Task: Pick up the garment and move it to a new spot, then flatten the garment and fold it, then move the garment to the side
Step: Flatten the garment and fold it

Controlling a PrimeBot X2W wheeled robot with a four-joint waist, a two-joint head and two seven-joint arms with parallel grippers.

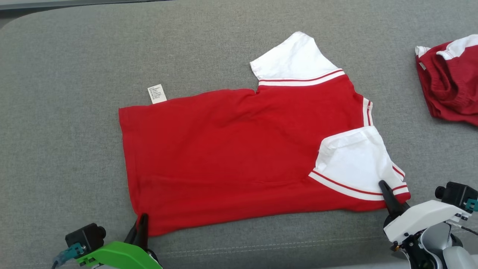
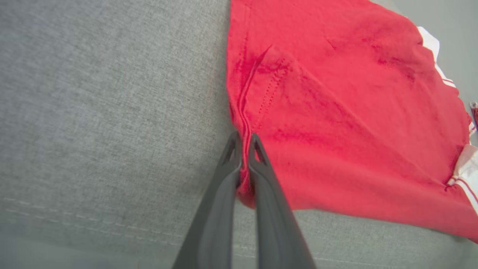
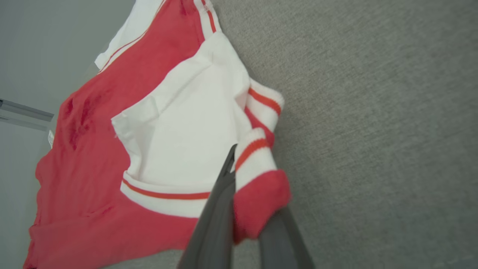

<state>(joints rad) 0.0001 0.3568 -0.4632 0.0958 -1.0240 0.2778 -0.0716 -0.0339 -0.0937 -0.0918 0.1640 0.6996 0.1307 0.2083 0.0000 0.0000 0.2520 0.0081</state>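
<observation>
The red short-sleeved shirt with white striped sleeves [image 1: 231, 149] lies spread in the middle of the grey fabric-covered counter [image 1: 74, 56]. Its near sleeve is turned in over the body. I judge that the folding step is in hand.

The left end effector [image 2: 244, 139] is closed narrow on the near hem corner, with the red cloth pinched between its fingers. The right end effector [image 1: 384, 186] is closed on the red corner beside the striped cuff, at the shoulder end.

The next move probably calls for both arms to open their fingers and let go of the cloth.

Both arms are low at the near edge. The left fingers point straight up the head view, and the right ones lean up and to the left.
</observation>
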